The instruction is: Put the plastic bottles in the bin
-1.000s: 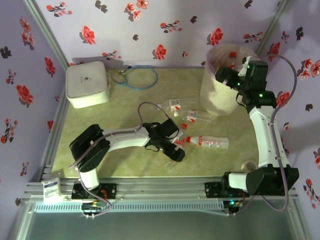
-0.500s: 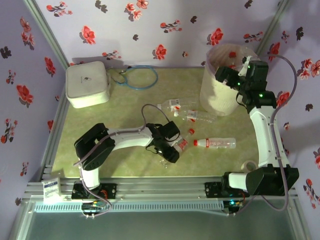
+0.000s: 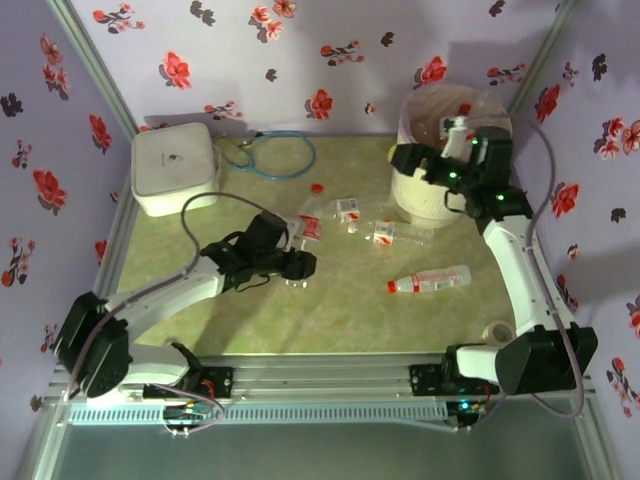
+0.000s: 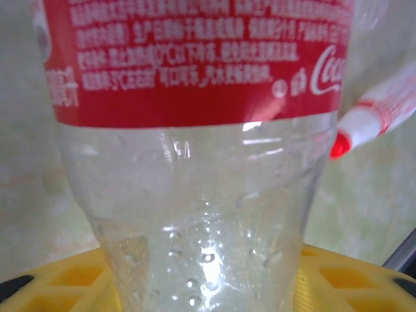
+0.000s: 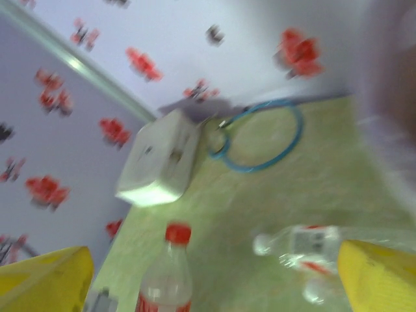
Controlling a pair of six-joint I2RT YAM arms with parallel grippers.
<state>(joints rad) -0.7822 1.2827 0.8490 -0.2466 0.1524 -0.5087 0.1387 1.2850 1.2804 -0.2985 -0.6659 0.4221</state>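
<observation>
1. Left tool (image 3: 298, 258) is clamped narrow on a Coca-Cola bottle (image 4: 195, 195). The grip is low on the body, below the red label. The bottle stands upright mid-tabletop (image 3: 350, 320), well apart from the bin (image 3: 430, 205).
2. The clear plastic at the grip tapers and carries droplets, so it probably slips easily. Carry it level, no sharp swings.
3. Lift enough to clear the loose bottles (image 3: 432, 280) lying between, then the bin rim.
4. Right tool (image 3: 408, 160) hangs wide and empty beside the bin's wall. Route around it.
5. Release only above the opening.

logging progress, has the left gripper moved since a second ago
Yes. The left gripper, shut on a clear red-capped plastic bottle, has moved left and back, toward the flat white box.
</observation>
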